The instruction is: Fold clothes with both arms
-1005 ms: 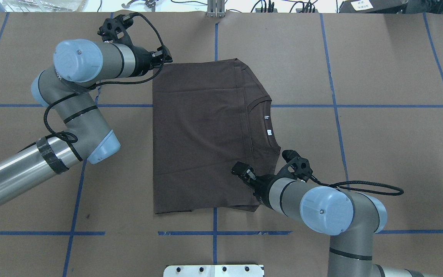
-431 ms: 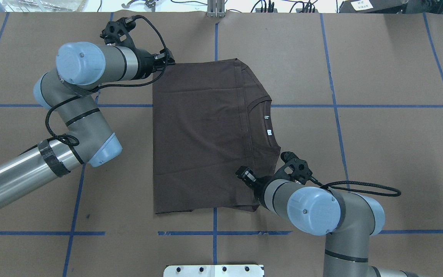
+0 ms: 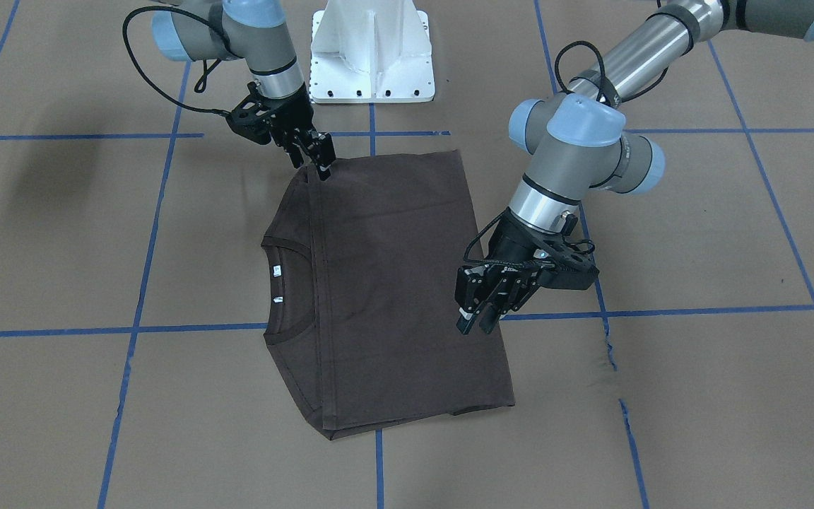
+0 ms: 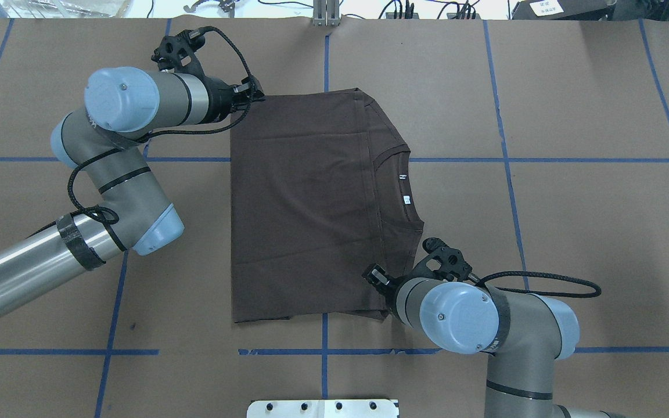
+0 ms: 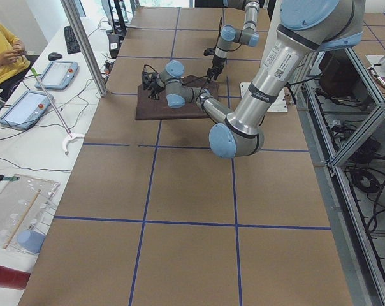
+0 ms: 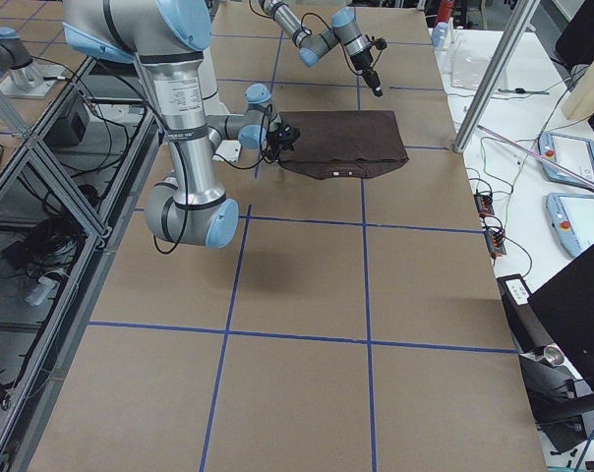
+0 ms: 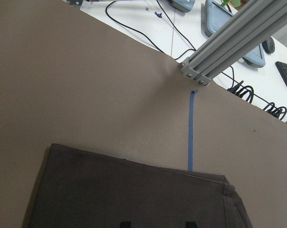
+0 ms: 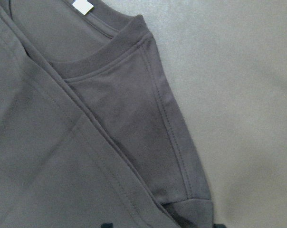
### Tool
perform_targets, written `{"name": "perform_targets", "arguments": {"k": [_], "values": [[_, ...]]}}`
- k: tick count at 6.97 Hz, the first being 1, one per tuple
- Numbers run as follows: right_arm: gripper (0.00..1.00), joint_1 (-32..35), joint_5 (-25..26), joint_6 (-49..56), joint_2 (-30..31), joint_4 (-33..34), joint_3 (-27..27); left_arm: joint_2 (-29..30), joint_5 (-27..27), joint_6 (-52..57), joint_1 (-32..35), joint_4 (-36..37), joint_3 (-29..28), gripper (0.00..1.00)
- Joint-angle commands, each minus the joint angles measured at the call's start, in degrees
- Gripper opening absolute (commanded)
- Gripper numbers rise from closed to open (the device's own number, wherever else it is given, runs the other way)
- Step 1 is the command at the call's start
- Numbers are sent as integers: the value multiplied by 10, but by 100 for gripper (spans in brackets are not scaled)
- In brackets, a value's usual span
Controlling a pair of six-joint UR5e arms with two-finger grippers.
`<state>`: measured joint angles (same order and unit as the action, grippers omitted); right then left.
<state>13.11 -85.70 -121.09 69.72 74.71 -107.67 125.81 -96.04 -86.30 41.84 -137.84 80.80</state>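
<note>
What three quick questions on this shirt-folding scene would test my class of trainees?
1. True or false: the left gripper holds the T-shirt lifted clear of the table.
2. The collar lies toward: A the robot's left, B the robot's right, C the robot's base?
3. Fill in: the neck labels are ___ in colour.

Key: 1 false, the shirt lies flat; 2 B; 3 white.
</note>
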Motion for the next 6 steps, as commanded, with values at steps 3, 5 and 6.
{"name": "perform_targets", "arguments": {"k": [3, 5, 6], "values": [[83, -9, -3, 1, -1, 23, 11, -1, 1, -5, -4, 0, 1, 49], [61, -7, -3, 1, -1, 24, 11, -1, 1, -5, -4, 0, 1, 49], [19, -5, -3, 0, -5, 25, 11, -1, 1, -5, -4, 0, 1, 49]]}}
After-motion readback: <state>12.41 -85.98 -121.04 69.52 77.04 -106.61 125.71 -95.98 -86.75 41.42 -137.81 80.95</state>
